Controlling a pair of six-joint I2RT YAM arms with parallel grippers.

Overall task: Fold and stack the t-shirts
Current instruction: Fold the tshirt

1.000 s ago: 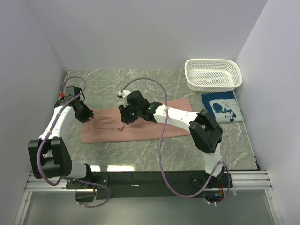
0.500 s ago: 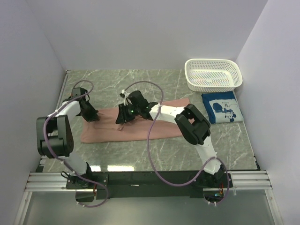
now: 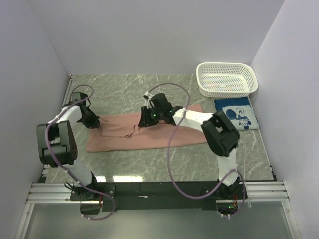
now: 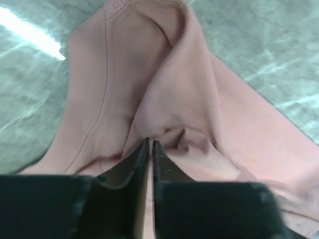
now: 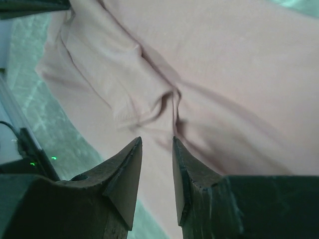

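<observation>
The dusty-pink t-shirt (image 3: 164,133) lies flat across the middle of the table as a long strip, print hidden. My left gripper (image 3: 94,122) is at its left end. In the left wrist view the jaws (image 4: 149,142) are shut on a bunched ridge of pink cloth (image 4: 169,69). My right gripper (image 3: 145,120) hovers over the shirt's upper middle. Its fingers (image 5: 157,140) stand apart, open, with smooth pink cloth (image 5: 224,74) below and a small fold just ahead. The blue t-shirt (image 3: 236,113) with white cartoon print lies folded at the right.
A white perforated basket (image 3: 228,92) stands at the back right, just behind the blue tee. The marble tabletop (image 3: 149,164) shows in front of the pink shirt. Walls close in on the left, back and right.
The left jaws have closed on the shirt's left end. My right gripper has shifted right along the shirt's upper edge, and the cloth near the middle lies flatter.
</observation>
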